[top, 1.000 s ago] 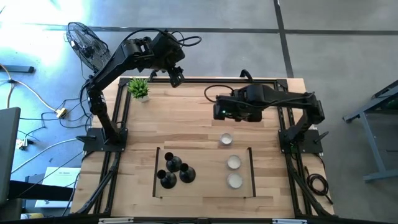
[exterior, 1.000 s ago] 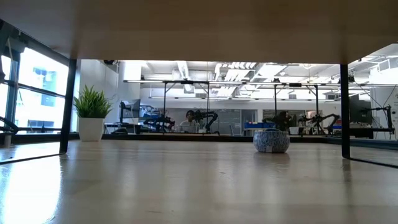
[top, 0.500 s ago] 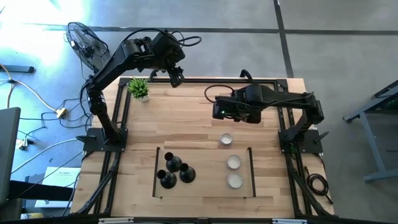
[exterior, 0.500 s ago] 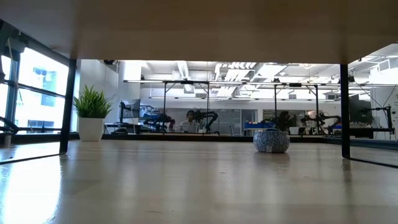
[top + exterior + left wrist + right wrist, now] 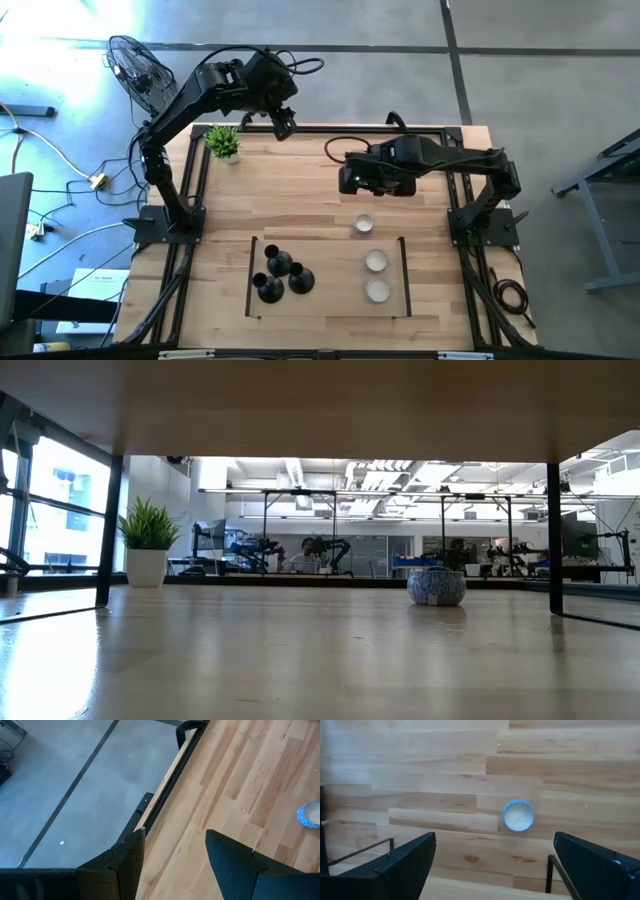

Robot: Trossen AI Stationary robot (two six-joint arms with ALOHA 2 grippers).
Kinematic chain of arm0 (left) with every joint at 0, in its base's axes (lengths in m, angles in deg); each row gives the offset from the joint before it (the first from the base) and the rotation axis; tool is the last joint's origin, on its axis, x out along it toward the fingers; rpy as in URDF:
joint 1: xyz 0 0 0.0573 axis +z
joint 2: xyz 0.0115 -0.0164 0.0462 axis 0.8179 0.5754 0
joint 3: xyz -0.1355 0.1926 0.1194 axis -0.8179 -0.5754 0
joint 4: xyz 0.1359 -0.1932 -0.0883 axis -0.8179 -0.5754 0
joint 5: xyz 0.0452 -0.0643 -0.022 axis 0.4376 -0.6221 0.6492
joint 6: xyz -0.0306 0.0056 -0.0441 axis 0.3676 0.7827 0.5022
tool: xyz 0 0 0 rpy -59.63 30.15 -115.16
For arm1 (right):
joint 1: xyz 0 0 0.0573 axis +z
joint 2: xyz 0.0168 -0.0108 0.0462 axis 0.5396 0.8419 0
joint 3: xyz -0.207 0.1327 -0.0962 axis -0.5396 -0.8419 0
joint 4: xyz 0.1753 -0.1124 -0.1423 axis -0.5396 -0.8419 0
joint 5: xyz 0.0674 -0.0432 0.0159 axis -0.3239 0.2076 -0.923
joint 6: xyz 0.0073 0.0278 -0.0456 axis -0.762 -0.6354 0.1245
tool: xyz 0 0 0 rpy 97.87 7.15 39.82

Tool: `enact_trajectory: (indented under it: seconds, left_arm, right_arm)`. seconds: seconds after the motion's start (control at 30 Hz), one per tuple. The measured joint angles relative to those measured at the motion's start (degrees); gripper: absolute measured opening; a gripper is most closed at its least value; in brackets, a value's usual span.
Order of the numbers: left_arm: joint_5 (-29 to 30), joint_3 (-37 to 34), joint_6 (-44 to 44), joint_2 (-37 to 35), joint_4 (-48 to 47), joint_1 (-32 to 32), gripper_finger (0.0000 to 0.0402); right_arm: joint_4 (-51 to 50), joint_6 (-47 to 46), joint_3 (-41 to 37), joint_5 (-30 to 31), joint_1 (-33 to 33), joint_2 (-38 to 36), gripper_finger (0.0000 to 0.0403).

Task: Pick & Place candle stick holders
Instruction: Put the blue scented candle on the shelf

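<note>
- High view: my left gripper (image 5: 284,124) hangs over the far edge of the table (image 5: 300,190), just beside the small potted plant (image 5: 223,142). My right gripper (image 5: 349,181) hovers over the middle of the table, fingers spread wide, nothing between them.
- High view: the 3 candle stick holders (image 5: 280,273) stand clustered together inside the left end of a black frame (image 5: 253,280) at the near side, well apart from both my grippers. 3 small white cups (image 5: 372,260) sit in a line at the right; 1 is just outside the frame, 2 inside it.
- Low view: level across the wood; a potted plant (image 5: 147,542) at left, a blue patterned cup (image 5: 436,586) at right, neither gripper showing. A person (image 5: 303,556) sits far back in the room.
- Left wrist view: my left fingers (image 5: 235,865) stand apart with bare wood between them, holding nothing; a blue-rimmed cup (image 5: 311,814) shows at the edge.
- Right wrist view: my right fingers (image 5: 407,860) are wide apart, empty, with 1 blue-rimmed white cup (image 5: 518,815) on the boards ahead, not touched.
</note>
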State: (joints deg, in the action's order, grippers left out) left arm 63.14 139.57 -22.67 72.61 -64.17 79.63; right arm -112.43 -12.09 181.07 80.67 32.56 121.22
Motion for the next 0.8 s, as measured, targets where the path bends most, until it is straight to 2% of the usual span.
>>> enact_trajectory:
  seconds: [0.1, 0.2, 0.4, 0.63, 0.8]
  left_arm:
    - [0.0, 0.0, 0.0, 0.0, 0.0, 0.0, 0.0205]
    - [0.02, 0.0, -0.01, 0.0, 0.0, 0.0, 0.0205]
    - [0.02, 0.0, -0.01, 0.0, 0.0, 0.0, 0.0205]
    - [0.02, 0.0, -0.02, 0.0, -0.01, 0.0, 0.0205]
    - [0.03, 0.0, -0.02, 0.0, 0.0, 0.0, 0.0205]
  right_arm:
    - [0.32, -2.76, 0.0, -0.83, 0.02, -0.01, 0.04]
    - [2.77, -1.32, 0.0, -0.36, 0.02, -0.04, 0.04]
    - [0.14, -2.92, 0.0, 0.47, 0.59, -0.08, 0.0399]
    - [7.49, -0.71, -0.02, 0.59, 0.58, -0.08, 0.0399]
    - [5.76, -2.49, -0.02, 2.56, 1.37, -0.08, 0.04]
